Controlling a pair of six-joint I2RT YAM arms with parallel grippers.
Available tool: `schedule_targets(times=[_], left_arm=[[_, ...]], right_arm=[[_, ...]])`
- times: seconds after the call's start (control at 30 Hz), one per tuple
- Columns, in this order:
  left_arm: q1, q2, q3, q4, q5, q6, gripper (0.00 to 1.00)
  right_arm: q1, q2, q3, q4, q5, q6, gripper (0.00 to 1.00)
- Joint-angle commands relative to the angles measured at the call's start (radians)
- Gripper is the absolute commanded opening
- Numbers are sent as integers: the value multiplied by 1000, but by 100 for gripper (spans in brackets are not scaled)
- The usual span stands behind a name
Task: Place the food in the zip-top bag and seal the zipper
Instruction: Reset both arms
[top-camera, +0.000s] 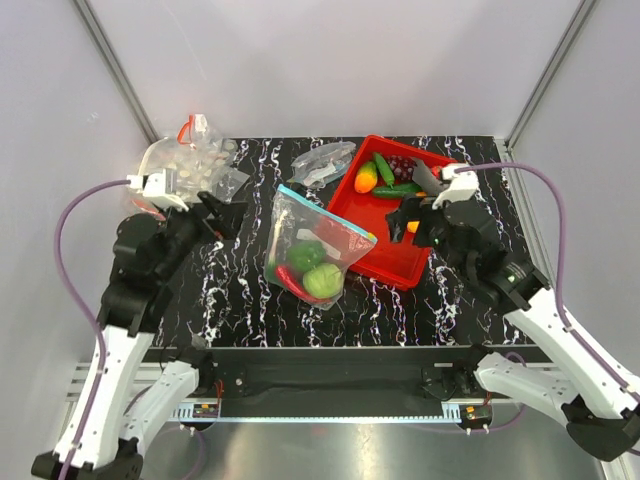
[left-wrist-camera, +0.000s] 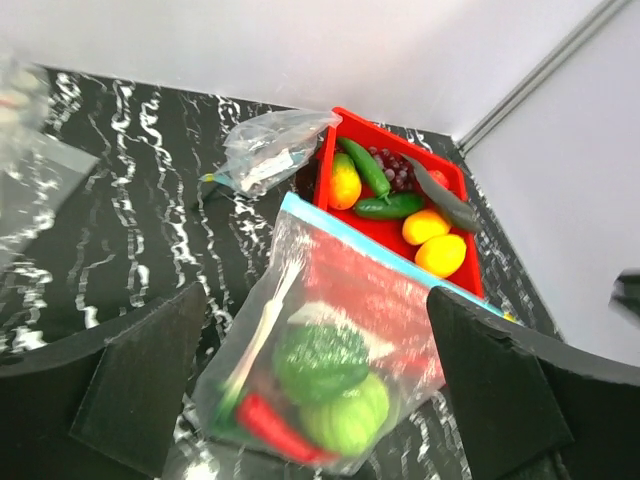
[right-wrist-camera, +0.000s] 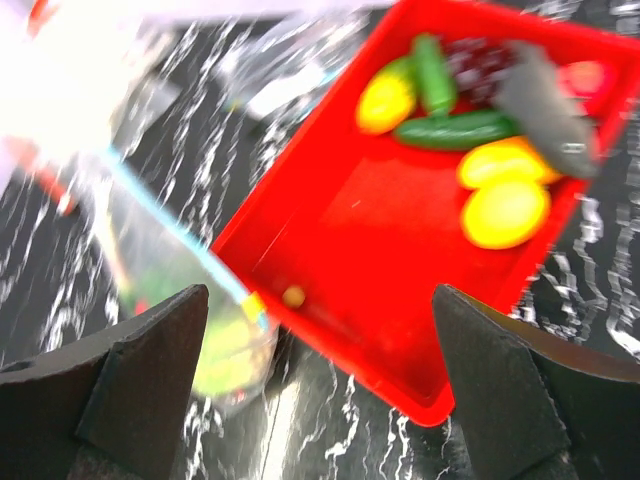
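Food all inside the zip-top bag (top-camera: 312, 232) at the middle of the table (top-camera: 240, 290): long red chilli (top-camera: 288, 280), dark green bell pepper (top-camera: 305, 254) and lime-green round fruit (top-camera: 324, 282), heaped at the 6 o'clock end. Zipper (top-camera: 330, 212) along the far edge, slanting from 11 o'clock to 2 o'clock, with its right corner over the rim of the red tray (top-camera: 395, 265). Cannot tell if pressed shut all the way.

Left gripper (top-camera: 222, 213) at 9 o'clock of the bag and right gripper (top-camera: 408, 218) at 3 o'clock, both spread wide, holding nothing, not touching the bag.

Probably light, soft, floppy and a bit slippery, with toys likely to roll and tug the thin plastic. Best to pinch on the blue strip near its ends, likely the stiffest part.

Open room at 9 and 6 o'clock. Tight at 3 o'clock by the tray wall. Bag of white pieces (top-camera: 190, 160) at 10 o'clock and small clear bag (top-camera: 322, 162) at 12 o'clock, both apart.
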Motion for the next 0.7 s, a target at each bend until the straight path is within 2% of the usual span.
schedule_targets(times=[0.0, 0.07, 0.23, 0.4, 0.67], left_arm=[[0, -83, 39, -188, 9, 158, 99], [0, -111, 19, -216, -40, 194, 99], [0, -203, -111, -219, -78, 245, 99], [0, -295, -227, -169, -57, 236, 99], [0, -275, -233, -162, 32, 239, 99]], right_arm=[[-3, -47, 8, -2, 225, 87, 100], [-3, -80, -5, -20, 233, 105, 100], [-3, -213, -60, -2, 125, 102, 100], [-3, -331, -127, -26, 80, 117, 100], [-3, -412, -163, -101, 107, 146, 100]])
